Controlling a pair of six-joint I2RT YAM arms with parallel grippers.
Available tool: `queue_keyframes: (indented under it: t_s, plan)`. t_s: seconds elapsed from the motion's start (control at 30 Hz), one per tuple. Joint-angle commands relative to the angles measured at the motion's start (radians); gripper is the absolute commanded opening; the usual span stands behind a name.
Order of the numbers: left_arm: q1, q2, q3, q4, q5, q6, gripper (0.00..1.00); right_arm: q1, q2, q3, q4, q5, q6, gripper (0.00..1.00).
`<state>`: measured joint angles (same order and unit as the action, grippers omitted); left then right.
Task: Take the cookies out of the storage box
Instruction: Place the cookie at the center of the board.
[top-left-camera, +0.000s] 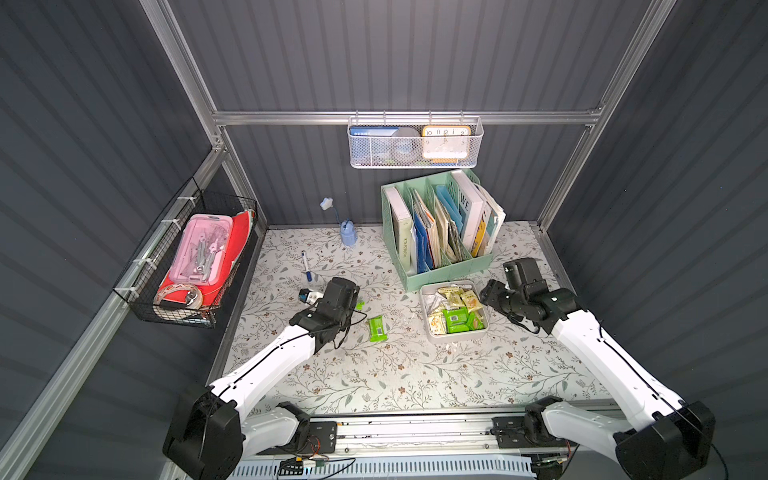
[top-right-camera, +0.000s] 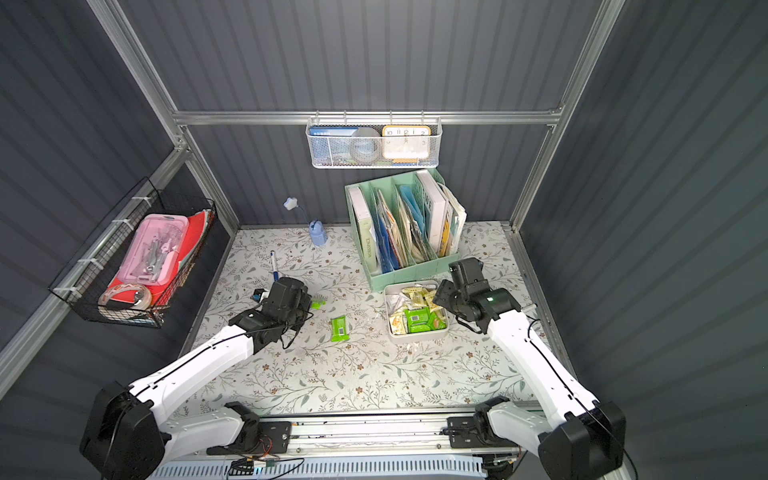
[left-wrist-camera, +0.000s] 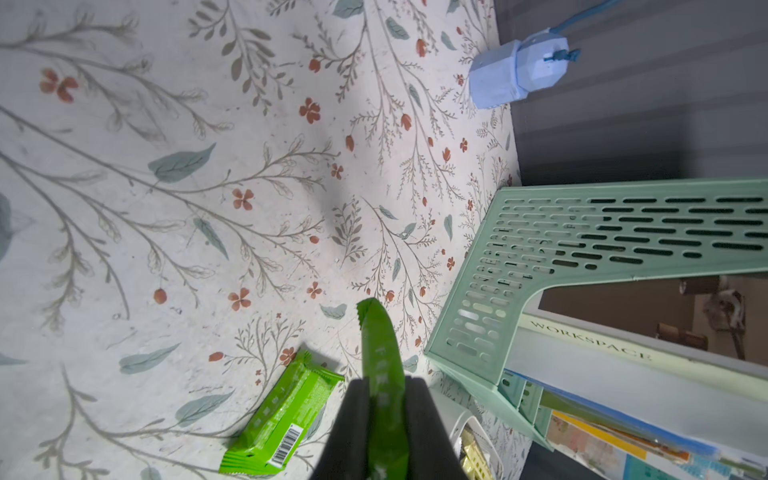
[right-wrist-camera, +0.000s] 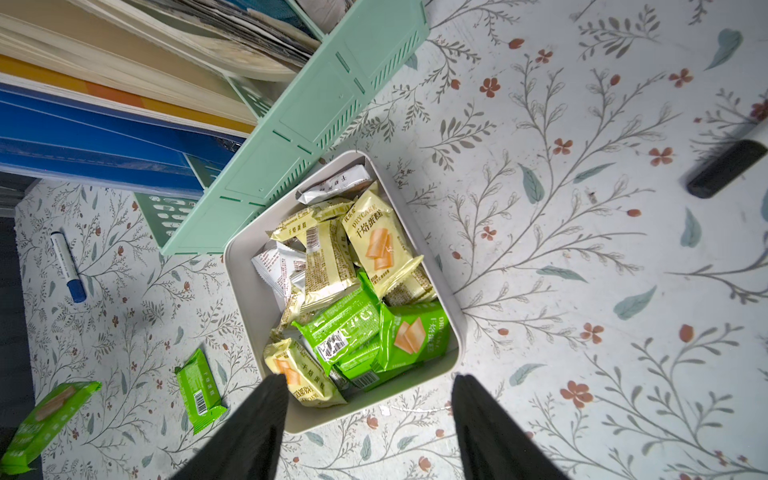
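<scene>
On the three-o'clock side of the table (top-left-camera: 415, 374), the storage box (top-left-camera: 455, 336) sits just beside the mint-green file organiser (top-left-camera: 449, 272) at its twelve o'clock, heaped with cookies (top-left-camera: 455, 311) in yellow, green and white wrappers. One loose green packet (top-left-camera: 377, 328) lies at the box's nine o'clock, apparently the drop spot. Farther toward nine o'clock the left gripper (left-wrist-camera: 386, 380) is clamped on a second green packet (left-wrist-camera: 379, 332), held edge-on, probably to lay it alongside. The right gripper (right-wrist-camera: 370, 380) hangs at the box's three-o'clock rim, fingers spread and empty, placed for a pick.
</scene>
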<state>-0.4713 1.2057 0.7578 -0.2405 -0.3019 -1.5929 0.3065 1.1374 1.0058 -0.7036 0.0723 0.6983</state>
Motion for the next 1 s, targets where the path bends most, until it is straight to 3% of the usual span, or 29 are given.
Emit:
queue_keyframes:
  t_s: [0.0, 0.27, 0.6, 0.77, 0.97]
  plan:
    - [0.005, 0.009, -0.056, 0.100, 0.007, -0.174, 0.01, -0.005, 0.000, -0.010, -0.003, -0.015, 0.005, 0.68]
    - [0.005, 0.002, -0.189, 0.167, 0.007, -0.310, 0.04, -0.004, -0.001, -0.013, -0.019, -0.024, 0.009, 0.68]
    - [0.005, 0.020, -0.247, 0.185, 0.025, -0.347, 0.14, -0.005, -0.003, -0.013, -0.027, -0.027, 0.010, 0.68]
    - [0.003, 0.027, -0.251, 0.142, 0.034, -0.387, 0.44, -0.005, -0.014, -0.028, -0.030, -0.029, 0.021, 0.68]
    - [0.003, 0.008, -0.239, 0.029, 0.046, -0.409, 0.59, -0.004, -0.034, -0.047, -0.030, -0.016, 0.035, 0.68]
